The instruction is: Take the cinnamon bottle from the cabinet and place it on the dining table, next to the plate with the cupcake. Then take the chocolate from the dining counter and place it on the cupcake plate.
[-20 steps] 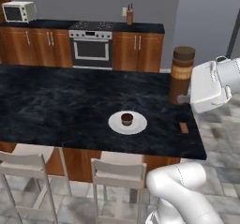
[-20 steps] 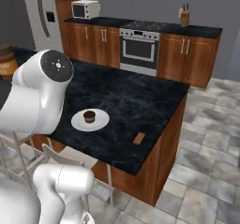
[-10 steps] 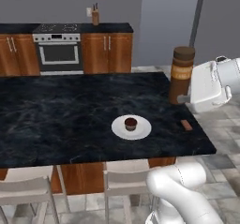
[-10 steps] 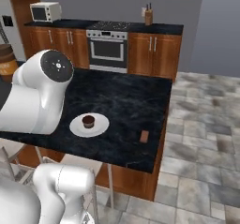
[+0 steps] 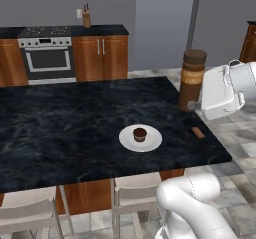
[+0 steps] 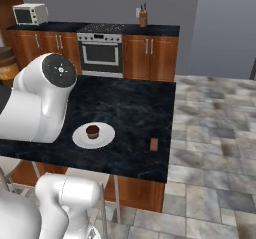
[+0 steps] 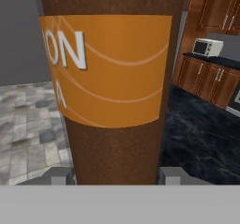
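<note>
The tall brown cinnamon bottle (image 5: 192, 80) with an orange label hangs over the far right corner of the dark marble table (image 5: 60, 128), upright. My gripper (image 5: 194, 104) is shut on its lower part. In the hand view the bottle (image 7: 112, 78) looms close, with a fingertip (image 7: 60, 176) on each side of it. A white plate (image 5: 127, 139) carries the cupcake (image 5: 140, 133) near the table's front edge. The small brown chocolate (image 5: 198, 132) lies flat to the right of the plate. From the right base camera, plate (image 6: 80, 138), cupcake (image 6: 92, 131) and chocolate (image 6: 154, 144) line up left to right.
Two pale stools (image 5: 135, 193) stand under the table's front edge. Behind the table, wooden cabinets hold a steel oven (image 5: 47, 58), a knife block (image 5: 87, 19) and a microwave (image 6: 30, 14). Grey tiled floor (image 6: 215, 148) spreads to the table's right.
The kitchen behind the table has slid left in both base views: the camera has moved with the base. The bottle stays held in my gripper at the same place in the picture.
</note>
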